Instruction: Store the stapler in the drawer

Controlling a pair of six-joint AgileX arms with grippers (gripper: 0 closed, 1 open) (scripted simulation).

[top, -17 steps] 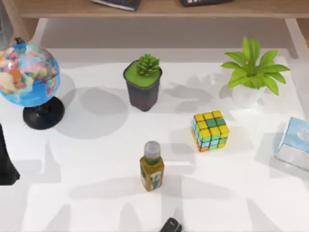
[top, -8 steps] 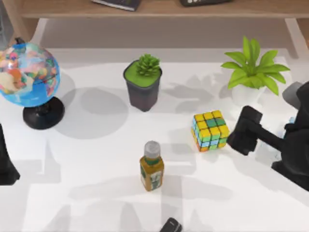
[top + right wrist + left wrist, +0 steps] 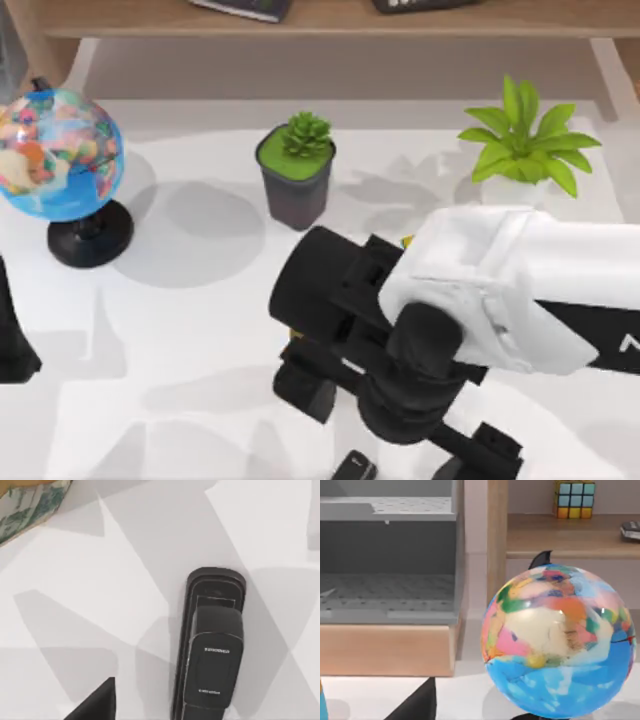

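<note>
since half a second ago the right arm (image 3: pixel 500 300) has swung in from the table's right side and now stretches across the middle, covering the bottle and cube that showed before. small pale lettering on the stapler (image 3: pixel 210 650) is too fine to read. it lies flat on the white table (image 3: pixel 180 330), at the near edge in the top view (image 3: pixel 353 467), just beside the arm's black wrist. whether the right gripper is spread or closed i cannot tell. left arm (image 3: pixel 12 330) sits parked at the left edge, by the globe (image 3: pixel 55 155). potted succulent (image 3: pixel 297 170) and leafy plant (image 3: pixel 525 140) stand behind.
</note>
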